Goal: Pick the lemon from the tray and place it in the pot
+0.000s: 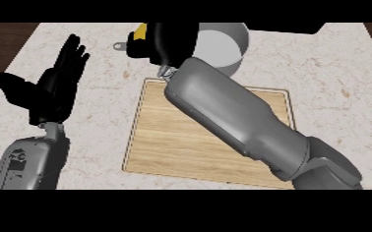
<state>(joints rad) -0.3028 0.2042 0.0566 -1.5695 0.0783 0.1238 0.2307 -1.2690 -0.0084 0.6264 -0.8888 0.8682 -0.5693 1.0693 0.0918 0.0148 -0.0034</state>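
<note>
My right hand point(166, 42) reaches across to the far side of the counter and is curled round the yellow lemon point(139, 32), of which only a sliver shows at the hand's left edge. It hangs over the left rim of the grey pot point(225, 44), whose long handle point(120, 45) sticks out to the left. The wooden tray point(185, 147) lies below with nothing on its visible surface; my right forearm crosses over it. My left hand point(58, 86) rests open at the left, fingers up.
The marble counter point(327, 78) stretches around the tray. A dark wooden edge point(16, 34) shows at the top left corner.
</note>
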